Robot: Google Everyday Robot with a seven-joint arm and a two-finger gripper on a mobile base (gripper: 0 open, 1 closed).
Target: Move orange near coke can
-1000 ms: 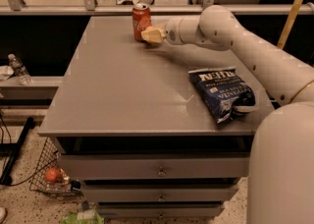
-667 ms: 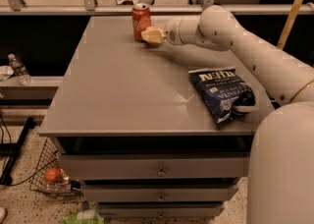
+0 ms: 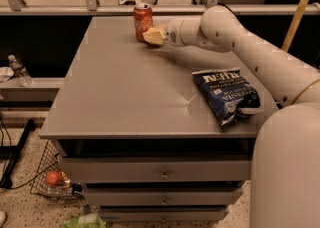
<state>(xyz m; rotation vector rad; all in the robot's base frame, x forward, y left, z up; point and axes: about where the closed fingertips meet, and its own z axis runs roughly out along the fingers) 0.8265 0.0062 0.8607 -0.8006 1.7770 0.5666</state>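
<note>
The red coke can [image 3: 143,21] stands upright near the far edge of the grey table [image 3: 125,97]. My gripper [image 3: 154,36] is low over the table just right of the can, almost touching it, at the end of my white arm [image 3: 240,42], which reaches in from the right. Its tip shows as a pale yellow wedge. I cannot make out the orange as a separate thing; it is either inside the gripper or hidden by it.
A dark blue chip bag [image 3: 227,94] lies on the table's right side under my arm. A railing runs behind the table. A water bottle [image 3: 19,69] lies on a ledge at left. A wire basket with a reddish fruit [image 3: 52,178] sits on the floor.
</note>
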